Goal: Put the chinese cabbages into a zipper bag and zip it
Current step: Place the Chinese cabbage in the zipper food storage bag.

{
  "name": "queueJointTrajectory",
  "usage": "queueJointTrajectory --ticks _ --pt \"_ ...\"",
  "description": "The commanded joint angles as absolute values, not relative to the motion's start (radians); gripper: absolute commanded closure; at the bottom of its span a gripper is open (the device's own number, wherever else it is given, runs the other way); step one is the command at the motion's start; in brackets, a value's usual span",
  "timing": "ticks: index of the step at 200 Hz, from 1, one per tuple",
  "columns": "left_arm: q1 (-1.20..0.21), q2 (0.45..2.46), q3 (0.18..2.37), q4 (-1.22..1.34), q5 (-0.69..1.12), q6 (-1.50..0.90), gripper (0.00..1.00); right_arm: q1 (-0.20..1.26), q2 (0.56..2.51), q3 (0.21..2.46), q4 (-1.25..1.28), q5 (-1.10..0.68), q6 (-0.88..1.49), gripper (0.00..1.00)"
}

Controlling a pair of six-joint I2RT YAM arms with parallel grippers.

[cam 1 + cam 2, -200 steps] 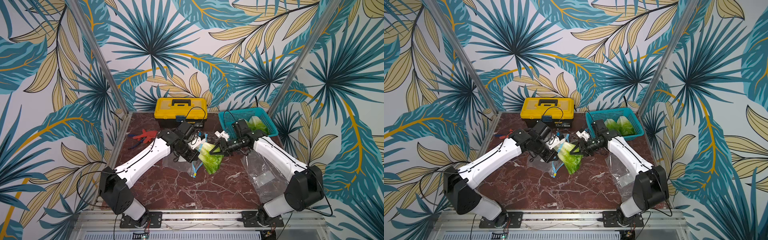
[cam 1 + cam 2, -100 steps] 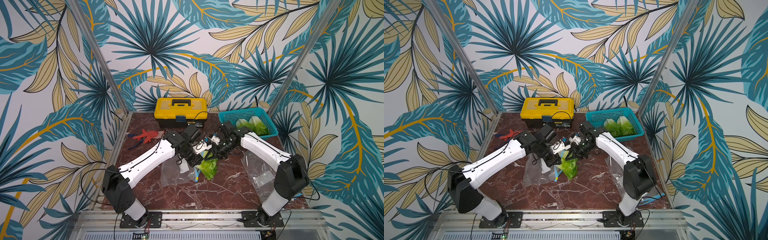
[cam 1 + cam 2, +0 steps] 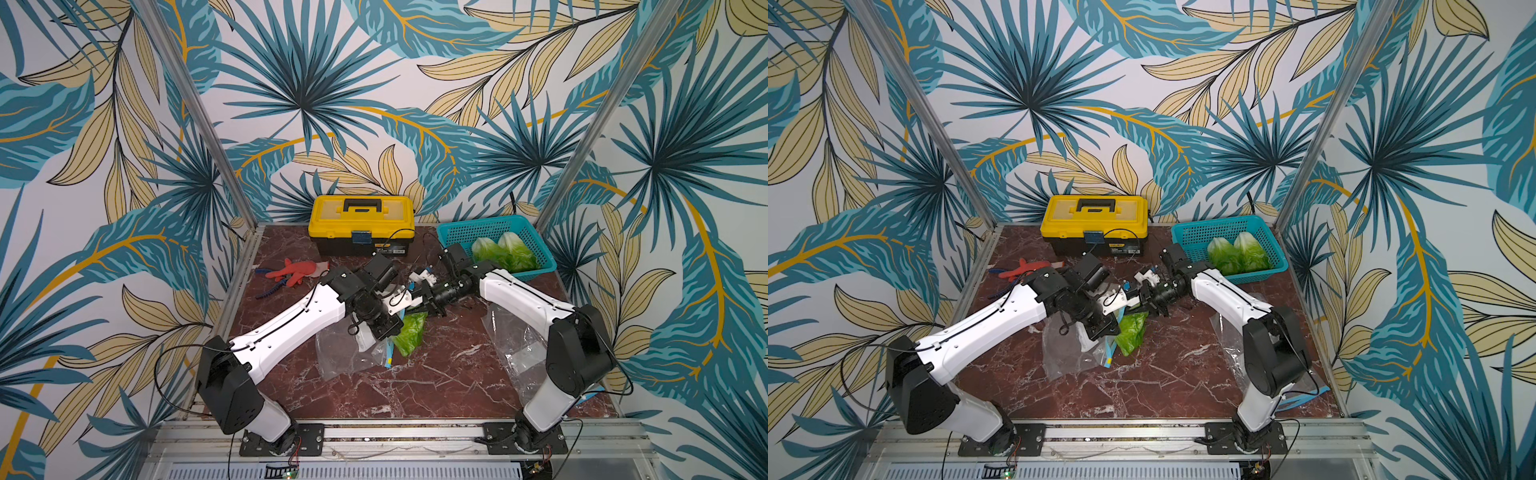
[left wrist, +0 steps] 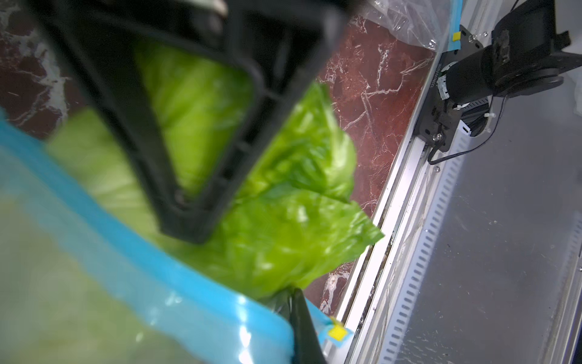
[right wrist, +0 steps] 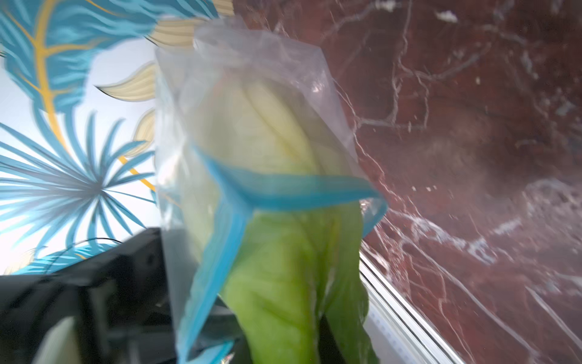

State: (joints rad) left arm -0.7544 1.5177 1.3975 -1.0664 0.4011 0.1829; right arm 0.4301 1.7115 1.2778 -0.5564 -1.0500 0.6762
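My right pincer (image 3: 422, 309) is closed almost fully on the leafy green end of one cabbage (image 5: 283, 283). My left pincer (image 3: 390, 330) is clamped right down on the mouth edge of the clear zipper bag (image 5: 252, 78), beside its blue zip strip (image 5: 283, 189). That head is half in. Its pale ribbed base sits inside the plastic, past the strip, and the crinkled green top sticks out toward my right pincer. The rest of the bag droops onto the desk (image 3: 374, 395) under my left wrist. Two more cabbages (image 3: 500, 251) lie side by side in the teal basket (image 3: 457, 235), behind my right arm.

As I judge it, the next move turns on one line. The head's long axis runs straight away from my right pincer, base first, through the mouth my left one holds. The right arm should push along that line while the left keeps the mouth steady. A sideways shove would likely snag leaves on the strip.

Compared with a second ago, both pincers sit lower in the top views. Less of the head shows there, as the pale base is now hidden. The bag was under my left wrist then and still is.
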Motion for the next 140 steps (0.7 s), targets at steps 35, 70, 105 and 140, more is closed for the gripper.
queueJointTrajectory --ticks 35,70,105,140 --pt "-0.766 1.494 1.360 -1.051 0.375 0.123 1.00 0.399 1.639 1.106 0.337 -1.135 1.391 1.00" --pt "-0.744 1.508 1.367 -1.052 0.326 0.090 1.00 0.394 1.598 1.101 0.345 -1.060 1.428 1.00" --pt "-0.683 1.492 1.373 -1.051 0.293 0.053 0.98 0.394 1.550 1.047 0.350 -0.950 1.455 1.00" --pt "-0.674 1.532 1.453 -1.047 0.342 0.068 0.99 0.421 1.473 0.971 0.337 -0.748 1.499 1.00"
